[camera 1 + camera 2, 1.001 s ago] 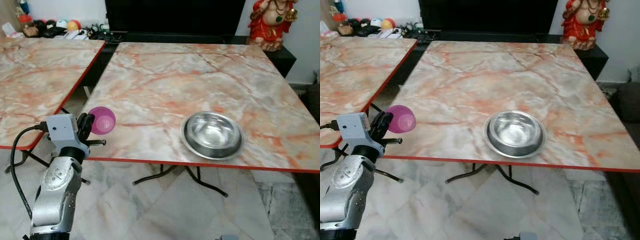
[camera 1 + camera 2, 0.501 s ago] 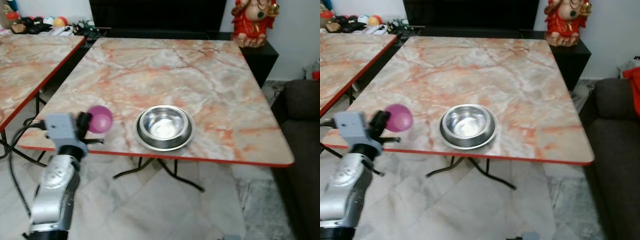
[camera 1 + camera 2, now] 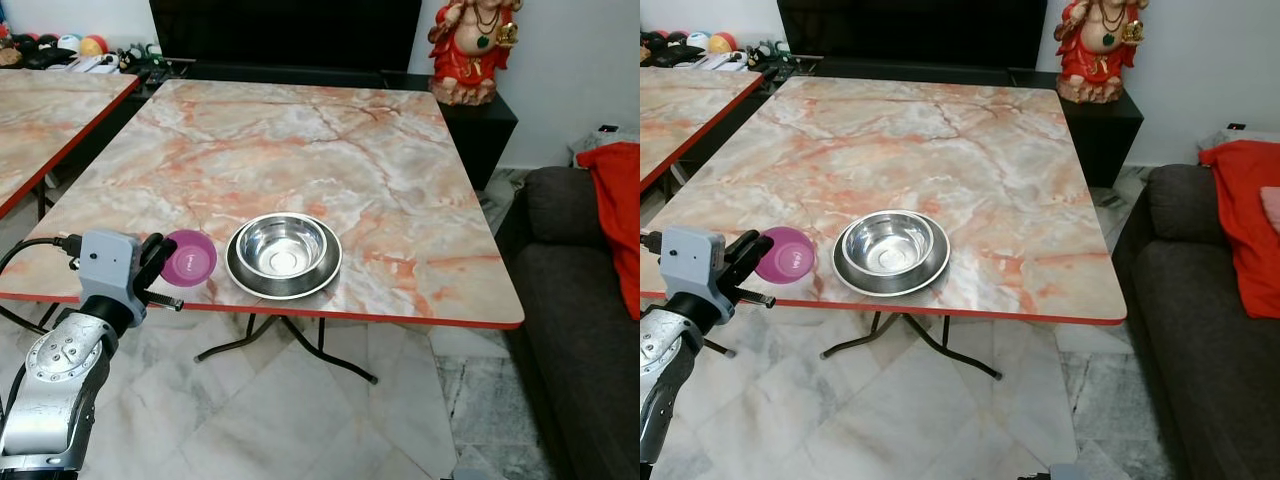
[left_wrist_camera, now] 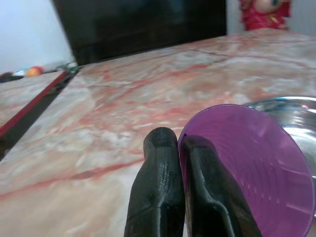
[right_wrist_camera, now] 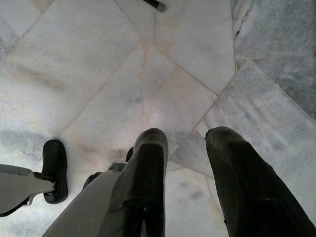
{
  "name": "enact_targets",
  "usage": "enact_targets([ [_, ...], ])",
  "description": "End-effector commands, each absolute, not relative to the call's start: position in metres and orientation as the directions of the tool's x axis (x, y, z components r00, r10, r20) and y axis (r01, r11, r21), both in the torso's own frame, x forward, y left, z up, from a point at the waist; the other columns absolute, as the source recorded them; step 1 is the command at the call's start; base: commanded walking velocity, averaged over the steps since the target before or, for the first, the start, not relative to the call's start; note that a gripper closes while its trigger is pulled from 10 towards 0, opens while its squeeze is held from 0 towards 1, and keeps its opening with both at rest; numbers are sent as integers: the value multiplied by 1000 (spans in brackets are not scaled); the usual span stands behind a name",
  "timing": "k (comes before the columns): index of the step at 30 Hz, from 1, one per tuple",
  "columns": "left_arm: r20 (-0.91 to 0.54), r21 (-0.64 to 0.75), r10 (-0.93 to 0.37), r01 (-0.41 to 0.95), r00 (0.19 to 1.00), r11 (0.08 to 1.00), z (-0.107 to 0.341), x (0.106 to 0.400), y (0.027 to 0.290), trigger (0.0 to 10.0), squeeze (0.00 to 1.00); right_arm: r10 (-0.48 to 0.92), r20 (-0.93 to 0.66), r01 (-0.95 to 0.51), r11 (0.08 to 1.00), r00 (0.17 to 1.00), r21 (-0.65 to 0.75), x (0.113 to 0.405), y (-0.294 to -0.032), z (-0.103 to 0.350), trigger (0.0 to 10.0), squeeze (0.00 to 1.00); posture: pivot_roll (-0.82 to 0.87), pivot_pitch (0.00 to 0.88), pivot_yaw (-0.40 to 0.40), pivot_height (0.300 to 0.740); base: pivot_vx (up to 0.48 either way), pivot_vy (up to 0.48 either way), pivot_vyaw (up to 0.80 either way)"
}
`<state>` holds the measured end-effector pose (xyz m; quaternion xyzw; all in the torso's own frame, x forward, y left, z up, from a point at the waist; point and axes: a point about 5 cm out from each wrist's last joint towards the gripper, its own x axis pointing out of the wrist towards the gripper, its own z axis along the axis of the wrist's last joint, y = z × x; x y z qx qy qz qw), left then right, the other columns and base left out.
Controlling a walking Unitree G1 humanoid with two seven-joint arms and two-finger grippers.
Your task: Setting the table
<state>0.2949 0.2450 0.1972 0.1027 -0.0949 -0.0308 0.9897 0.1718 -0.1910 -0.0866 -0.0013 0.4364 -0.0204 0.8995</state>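
Left wrist view first: my left gripper (image 4: 180,148) is clamped on the rim of the purple cup (image 4: 252,170), one finger inside the wall, one outside. The cup lies tilted, its mouth turned up and back toward me, and I hold it over the near edge of the marble table (image 3: 330,150), just beside the steel bowl on my left. My left forearm rises from below the table edge, wrist bent forward. The free tabletop by the bowl is closest to this arm, so setting down looks like a short lowering. My right gripper (image 5: 185,148) hangs spread open over the floor.
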Motion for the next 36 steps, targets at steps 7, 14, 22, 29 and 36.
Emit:
enact_targets([
  [7,203,171,-50,15,978,985,198,295,247,10000,0,-35,-802,14,999,596,-34,165,-192,-90,10000,0,57,98,-33,740,282,0,0],
  [14,211,133,-26,-2,977,991,200,300,247,10000,0,-37,-803,15,999,594,-35,164,-191,-90,10000,0,52,86,-23,740,335,0,0],
  [22,231,112,-21,-5,973,994,204,301,244,10000,0,-31,-803,11,999,595,-30,165,-191,-90,10000,0,56,98,-24,740,353,0,0],
  [29,233,90,-39,19,972,996,204,303,240,10000,0,-32,-803,13,999,595,-30,166,-191,-90,10000,0,58,103,-27,740,193,0,0],
  [36,261,51,-48,36,964,998,216,305,239,10000,0,-29,-803,9,1000,595,-29,166,-190,-89,10000,0,59,112,-24,740,0,0,0],
])
